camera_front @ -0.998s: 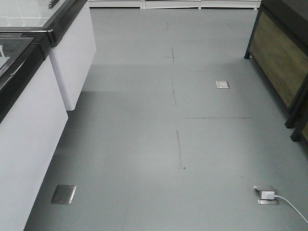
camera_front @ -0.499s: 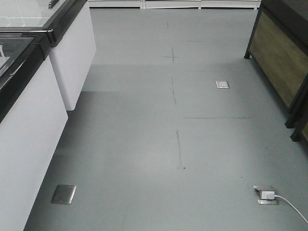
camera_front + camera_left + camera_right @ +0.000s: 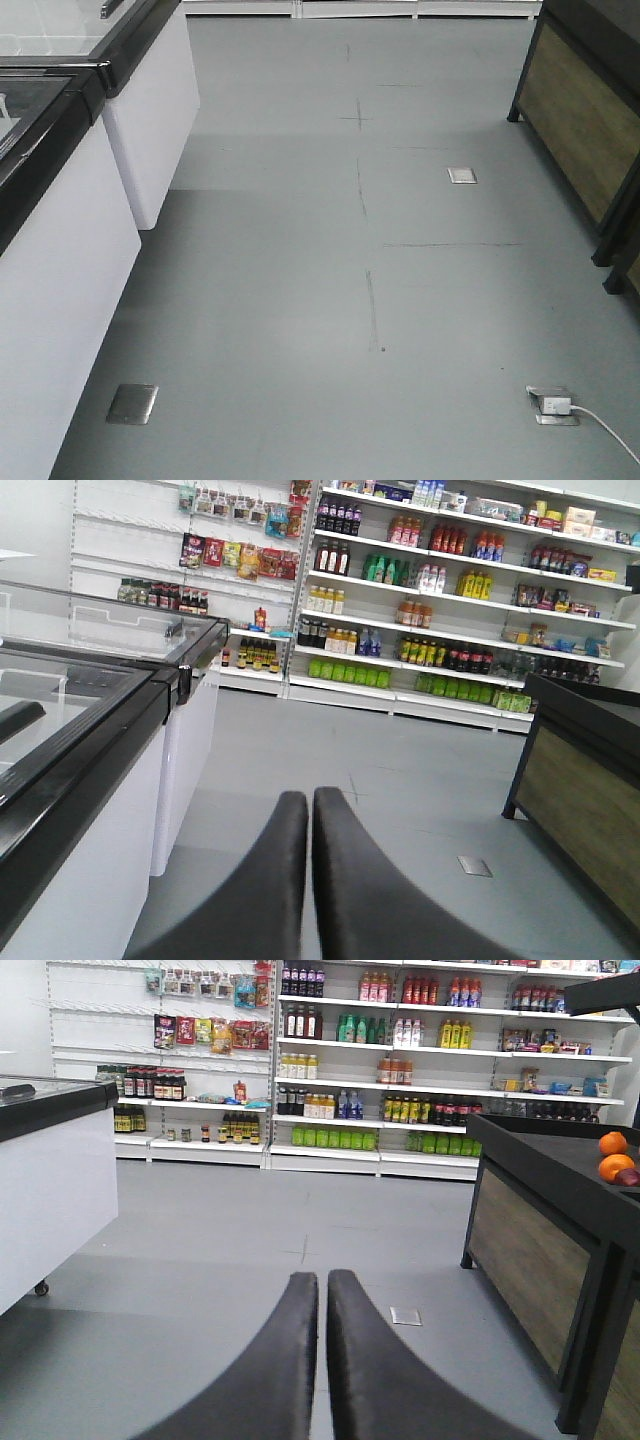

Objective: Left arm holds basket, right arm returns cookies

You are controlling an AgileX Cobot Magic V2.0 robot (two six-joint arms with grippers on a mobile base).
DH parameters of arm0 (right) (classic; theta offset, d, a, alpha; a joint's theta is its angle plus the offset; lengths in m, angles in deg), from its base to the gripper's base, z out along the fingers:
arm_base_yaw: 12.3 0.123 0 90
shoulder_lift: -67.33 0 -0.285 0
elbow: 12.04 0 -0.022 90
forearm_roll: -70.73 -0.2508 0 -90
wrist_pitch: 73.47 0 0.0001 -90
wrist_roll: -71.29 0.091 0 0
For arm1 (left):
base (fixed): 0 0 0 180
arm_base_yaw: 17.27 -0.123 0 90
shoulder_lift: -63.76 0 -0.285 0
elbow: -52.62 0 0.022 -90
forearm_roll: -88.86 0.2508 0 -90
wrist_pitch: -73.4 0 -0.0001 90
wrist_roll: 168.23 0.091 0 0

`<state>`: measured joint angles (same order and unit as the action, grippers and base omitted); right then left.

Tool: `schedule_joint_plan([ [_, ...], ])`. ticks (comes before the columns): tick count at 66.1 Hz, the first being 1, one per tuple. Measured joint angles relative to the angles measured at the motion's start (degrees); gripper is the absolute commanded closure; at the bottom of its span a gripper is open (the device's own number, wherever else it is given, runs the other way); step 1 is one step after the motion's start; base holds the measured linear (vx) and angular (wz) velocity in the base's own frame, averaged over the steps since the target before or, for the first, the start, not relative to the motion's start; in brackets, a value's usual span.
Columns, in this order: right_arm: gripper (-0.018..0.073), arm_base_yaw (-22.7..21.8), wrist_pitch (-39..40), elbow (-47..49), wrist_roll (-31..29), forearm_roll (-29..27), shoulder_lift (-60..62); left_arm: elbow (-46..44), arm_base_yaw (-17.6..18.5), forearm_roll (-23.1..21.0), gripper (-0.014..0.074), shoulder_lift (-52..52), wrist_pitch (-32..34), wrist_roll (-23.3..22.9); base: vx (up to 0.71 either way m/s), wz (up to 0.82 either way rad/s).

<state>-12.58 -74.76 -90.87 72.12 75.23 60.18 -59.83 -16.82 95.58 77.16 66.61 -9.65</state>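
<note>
Neither the cookies nor the basket shows in any view, so I cannot tell where they are. A cookie pack is probably light and crushable, best pinched gently across its broad faces. The black tapered left gripper [image 3: 310, 798] and black tapered right gripper [image 3: 321, 1278] are pressed closed and empty, held level and aimed at the white bottle-stocked shelves [image 3: 400, 1060] at 12 o'clock.

The jaws, closed together, point across grey floor [image 3: 200, 1260] toward stocked shelves [image 3: 400, 1060].
</note>
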Motion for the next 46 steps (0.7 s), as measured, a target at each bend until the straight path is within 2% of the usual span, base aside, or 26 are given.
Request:
schedule_joint_plan([
  [8,0.0562,0.0,0.0,0.0,0.0,0.0,0.0,-5.26,0.0,-0.02,0.0602,5.08,-1.7,2.87,0.0,0.0],
  [21,0.0562,0.0,0.0,0.0,0.0,0.0,0.0,-13.0,0.0,-0.02,0.0602,14.94,-8.75,8.94,0.0,0.0],
  [32,0.0562,0.0,0.0,0.0,0.0,0.0,0.0,-16.78,0.0,-0.06,0.0602,21.47,-11.25,9.87,0.0,0.0],
  [46,0.0562,0.0,0.0,0.0,0.0,0.0,0.0,-17.12,0.0,-0.06,0.0602,25.41,-11.33,9.93,0.0,0.0],
])
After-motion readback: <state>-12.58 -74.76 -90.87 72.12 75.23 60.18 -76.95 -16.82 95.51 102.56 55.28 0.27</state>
